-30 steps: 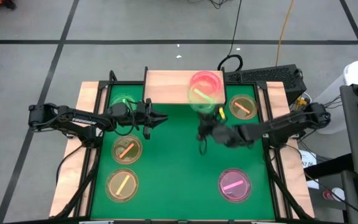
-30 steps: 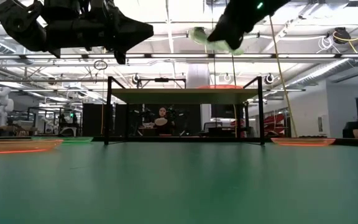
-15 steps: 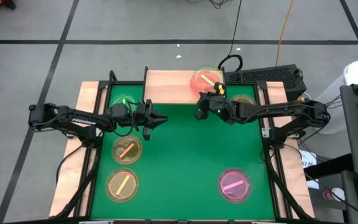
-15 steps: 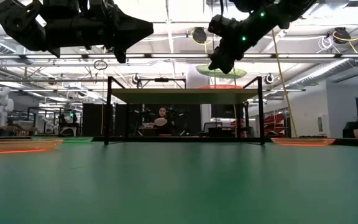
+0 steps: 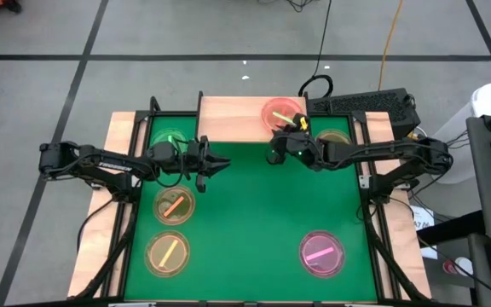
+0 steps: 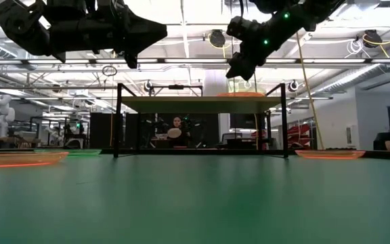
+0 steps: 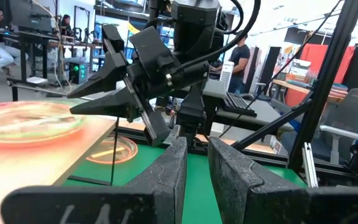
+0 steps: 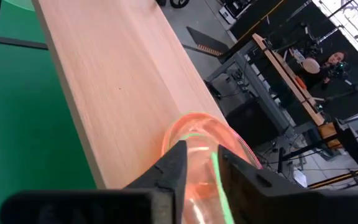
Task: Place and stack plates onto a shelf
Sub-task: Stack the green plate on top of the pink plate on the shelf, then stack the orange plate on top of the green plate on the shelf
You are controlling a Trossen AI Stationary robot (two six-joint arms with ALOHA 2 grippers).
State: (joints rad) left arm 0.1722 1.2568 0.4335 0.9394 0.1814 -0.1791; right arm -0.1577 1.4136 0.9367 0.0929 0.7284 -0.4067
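Pale wood of the shelf point(image 5: 250, 118) now carries a pink plate point(image 5: 281, 112) with a green-striped one on top, at its right end. The right gripper point(image 5: 285, 147) hovers beside the stack, jaws slightly parted, nothing visibly held (withdraw level, avoid nudging). The left gripper point(image 5: 214, 162) waits over the green surface point(image 5: 245, 222), slightly parted, empty.

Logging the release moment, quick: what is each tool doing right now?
Left tool: open, empty, above the table.
Right tool: at the shelf's stacked plates; opening.
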